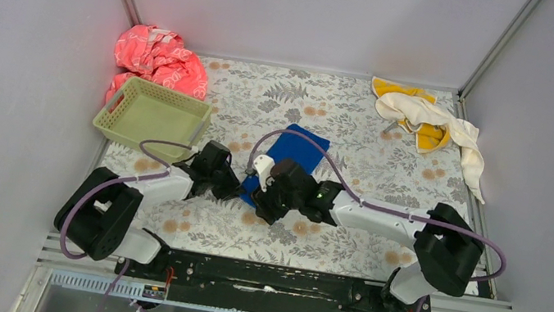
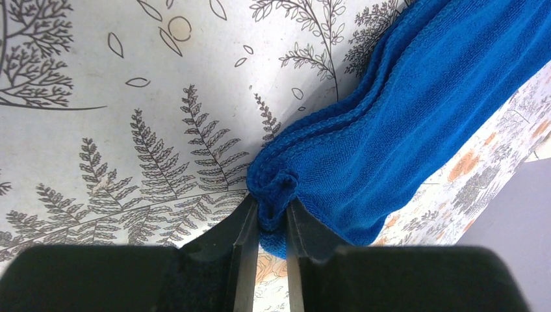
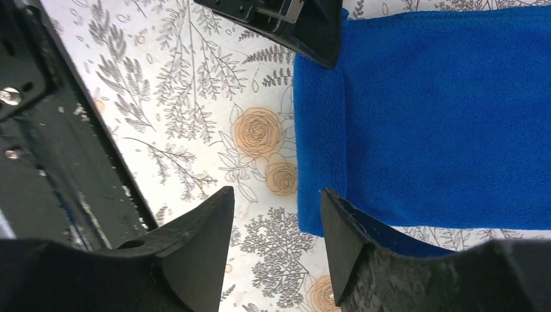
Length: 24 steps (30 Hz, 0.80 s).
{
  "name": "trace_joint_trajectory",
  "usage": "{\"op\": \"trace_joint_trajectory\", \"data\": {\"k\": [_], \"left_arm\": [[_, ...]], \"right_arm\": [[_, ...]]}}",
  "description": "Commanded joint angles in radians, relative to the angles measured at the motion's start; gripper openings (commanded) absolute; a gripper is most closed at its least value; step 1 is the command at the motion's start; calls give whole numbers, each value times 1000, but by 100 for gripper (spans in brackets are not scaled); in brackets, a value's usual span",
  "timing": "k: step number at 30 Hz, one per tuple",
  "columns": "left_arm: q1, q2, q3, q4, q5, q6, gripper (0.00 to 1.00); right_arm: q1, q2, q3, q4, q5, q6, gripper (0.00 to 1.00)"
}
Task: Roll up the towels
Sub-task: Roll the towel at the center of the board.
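Observation:
The royal blue towel (image 1: pixel 299 149) lies flat and folded on the flowered table mid-scene. My left gripper (image 1: pixel 238 187) is shut on a bunched corner of its near end, seen pinched between the fingers in the left wrist view (image 2: pixel 273 209). The blue towel (image 2: pixel 422 104) stretches away up and right from there. My right gripper (image 3: pixel 276 193) stands open just above the same near end, one finger (image 3: pixel 338 227) over the blue towel (image 3: pixel 442 117), with nothing between the jaws. The cream-white towel (image 1: pixel 451 131) lies crumpled over the yellow-orange towel (image 1: pixel 398 90) at the back right.
A pale green basket (image 1: pixel 151 116) stands at the back left, with a pink-red patterned cloth (image 1: pixel 159 60) heaped behind it. Grey walls close in the table on three sides. The arms' black base rail (image 1: pixel 272 279) runs along the near edge.

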State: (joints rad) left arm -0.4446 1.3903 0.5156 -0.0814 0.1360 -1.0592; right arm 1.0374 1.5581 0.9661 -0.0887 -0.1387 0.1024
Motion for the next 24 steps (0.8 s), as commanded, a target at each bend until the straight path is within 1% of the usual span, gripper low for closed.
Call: {"op": "trace_joint_trajectory", "data": {"k": [1,9,15,22,24], "left_arm": [[-6,15,11,-72,-40,27,17],[-9,12,19,-83,-43,30,18],[-8,11,30,-99,-49,37,20],[-8,-6,39,-114,-55,40,22],[-8,-8,45,-123,-62,43,24]], "right_arm": [[32,39,31,12,137,-110,59],[56,147,28,2,136,-130,59],[70,201,9,-21,186,-150,59],[91,268,22,-59,256,-169,52],[91,284,24,-61,271,-166,48]]}}
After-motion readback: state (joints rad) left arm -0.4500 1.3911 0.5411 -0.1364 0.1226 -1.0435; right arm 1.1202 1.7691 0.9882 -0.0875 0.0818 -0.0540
